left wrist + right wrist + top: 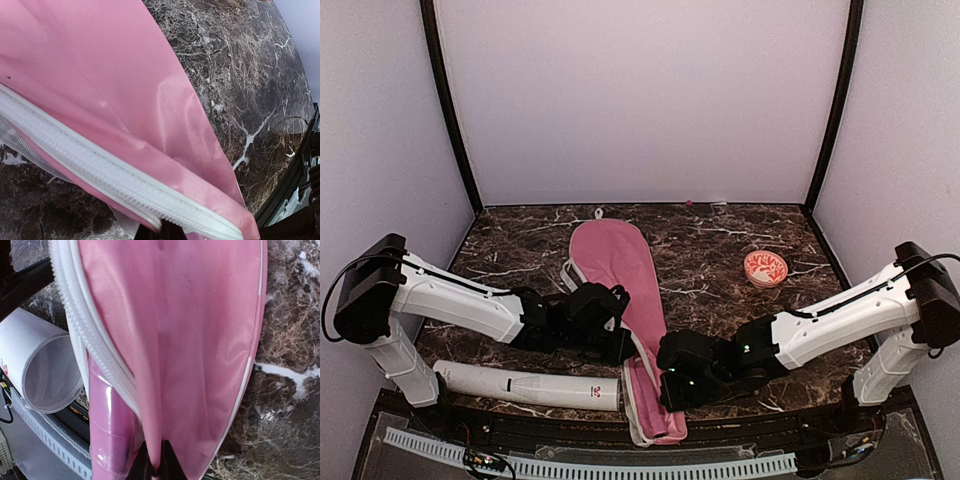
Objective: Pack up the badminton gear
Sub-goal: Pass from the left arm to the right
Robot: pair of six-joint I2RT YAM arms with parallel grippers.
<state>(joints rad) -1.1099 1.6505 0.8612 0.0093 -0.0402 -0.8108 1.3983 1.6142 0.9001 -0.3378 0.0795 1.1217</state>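
Observation:
The long pink racket-shaped bag (pixel 612 270) lies flat down the middle of the table, its narrow end toward me. My left gripper (pixel 620 342) is shut on the bag's white zipper edge (pixel 100 167), and its dark fingertips (pixel 175 231) show just under the zipper. My right gripper (pixel 672 385) pinches a raised fold of the bag's pink fabric (pixel 200 340) near the narrow end, jaws closed on it (pixel 154 467). A glossy pink handle (pixel 107 435) shows inside the open zipper. The white tube (pixel 530 385) lies on its side to the bag's left, open mouth (pixel 47 370) toward the bag.
A round white lid with a red pattern (pixel 765 268) sits on the dark marble table (pixel 710 250) at the right. The table's front edge and a white perforated rail (pixel 590 467) run just below the bag's narrow end.

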